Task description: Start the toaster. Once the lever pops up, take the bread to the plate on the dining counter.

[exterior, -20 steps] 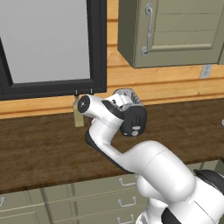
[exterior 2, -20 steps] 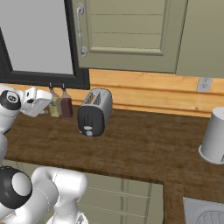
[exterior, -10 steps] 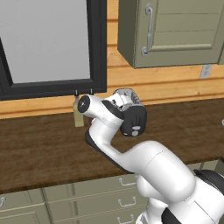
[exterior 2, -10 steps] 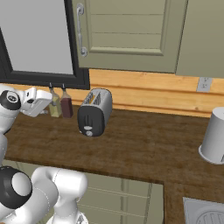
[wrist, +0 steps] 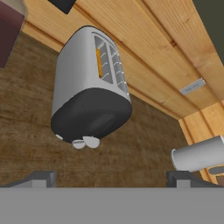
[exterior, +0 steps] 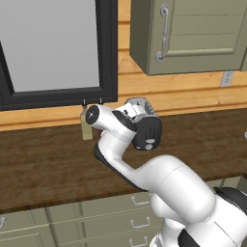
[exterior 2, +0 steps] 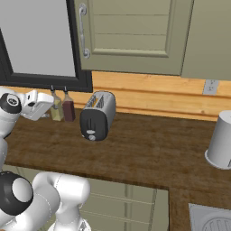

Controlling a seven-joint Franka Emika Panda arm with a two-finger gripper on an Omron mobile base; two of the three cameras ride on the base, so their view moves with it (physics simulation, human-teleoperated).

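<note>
The gripper [wrist: 111, 177] is wide open and holds nothing; it hovers above the dark brown wooden desk [exterior 2: 149, 153]. The small rounded silver-grey toaster [exterior 2: 97, 115] with a black end panel stands ahead of the gripper, apart from it. Its pale grey lever [wrist: 91, 141] faces the gripper. An orange-tan bread slice [wrist: 99, 62] sits in one slot. A grey cylindrical canister [exterior 2: 222, 140] stands far to the right of the toaster.

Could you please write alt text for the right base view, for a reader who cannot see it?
A silver toaster with a black end panel stands on a dark wooden worktop below grey-green cabinets. The robot's open gripper hovers to its left beside two bottles; a grey canister stands far right.
</note>
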